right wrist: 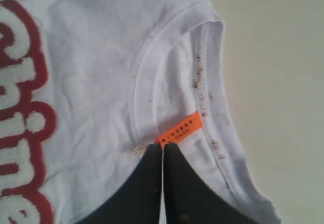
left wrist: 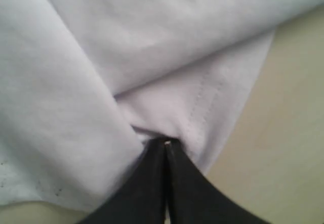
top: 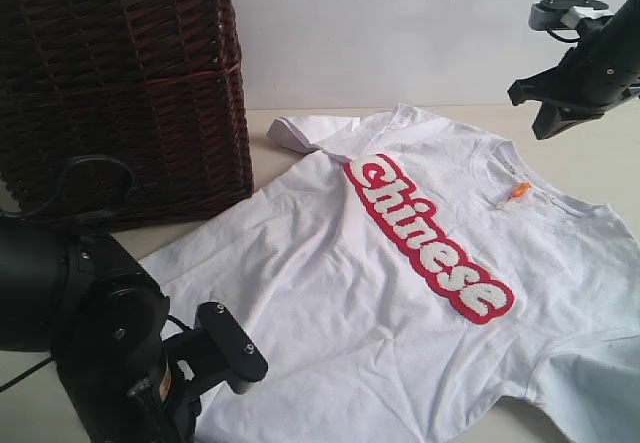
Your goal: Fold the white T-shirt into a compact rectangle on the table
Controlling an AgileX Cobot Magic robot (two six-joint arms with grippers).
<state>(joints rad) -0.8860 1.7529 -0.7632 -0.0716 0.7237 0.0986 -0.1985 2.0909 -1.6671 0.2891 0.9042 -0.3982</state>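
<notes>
The white T-shirt (top: 400, 263) lies spread face up on the table (top: 590, 153), its red-outlined "Chinese" lettering (top: 430, 235) running diagonally. An orange tag (top: 520, 191) marks the collar. My left gripper (top: 232, 348) sits low at the shirt's near left edge. In the left wrist view its jaws (left wrist: 167, 142) are shut, with folds of white cloth (left wrist: 167, 118) gathered at the tips beside a stitched hem. My right gripper (top: 548, 123) hangs in the air above the collar, shut and empty. In the right wrist view its tips (right wrist: 163, 145) line up with the orange tag (right wrist: 179, 130).
A dark brown wicker basket (top: 120, 83) with a lace rim stands at the back left, close to the shirt's far sleeve (top: 300, 131), which sticks out. Bare cream table (right wrist: 273, 57) shows beyond the collar. The left arm's black body (top: 70, 323) fills the near left corner.
</notes>
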